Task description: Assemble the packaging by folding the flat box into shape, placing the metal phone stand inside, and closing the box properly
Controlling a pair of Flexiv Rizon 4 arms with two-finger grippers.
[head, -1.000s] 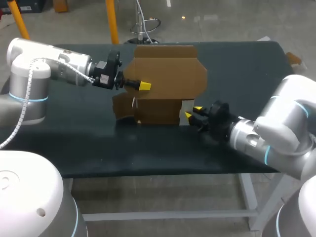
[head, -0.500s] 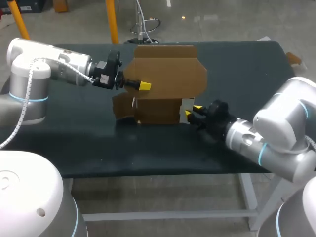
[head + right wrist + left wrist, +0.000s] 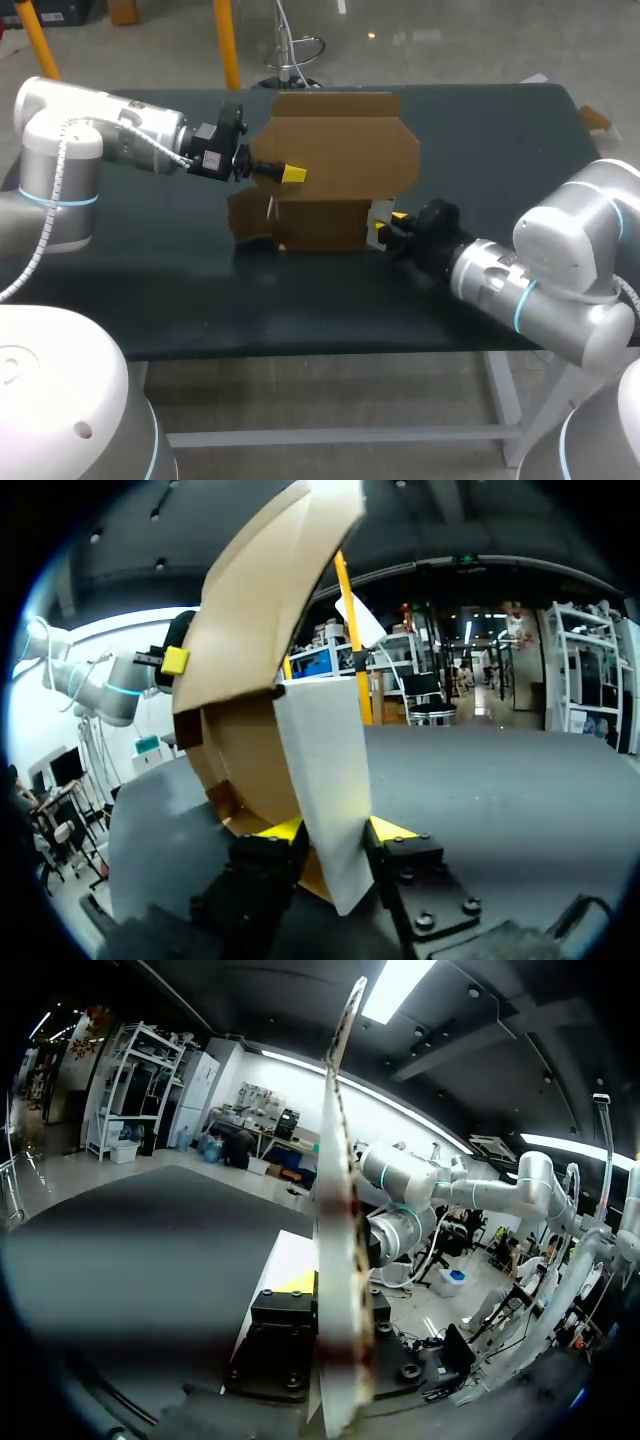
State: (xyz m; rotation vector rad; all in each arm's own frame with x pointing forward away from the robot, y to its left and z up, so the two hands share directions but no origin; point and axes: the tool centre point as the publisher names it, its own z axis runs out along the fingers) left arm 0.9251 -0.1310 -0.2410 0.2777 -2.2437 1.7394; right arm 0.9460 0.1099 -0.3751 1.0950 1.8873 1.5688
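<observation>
Head view: a brown cardboard box (image 3: 335, 160) stands half-formed on the dark worktop (image 3: 300, 300), with a tall panel upright at the back and a lower body in front of it. The left hand (image 3: 290, 174) is at the box's tall panel, coming in from the box's left side. The right hand (image 3: 388, 224) is at the box's lower right corner, close to the worktop. Neither grip can be read from this view.

Left wrist view: the tall panel appears edge-on, running between the two fingers with both against it. The left hand is clamped on the box.

Right wrist view: a white flap (image 3: 325, 770) at the box's right end stands between the two yellow tips. The right hand is part open and not yet clamped on this flap.

Change from 1.0 s ago: the right arm (image 3: 540, 270) has swung in toward the box, and its hand sits slightly nearer the box's corner. The left hand and the box are unchanged.
</observation>
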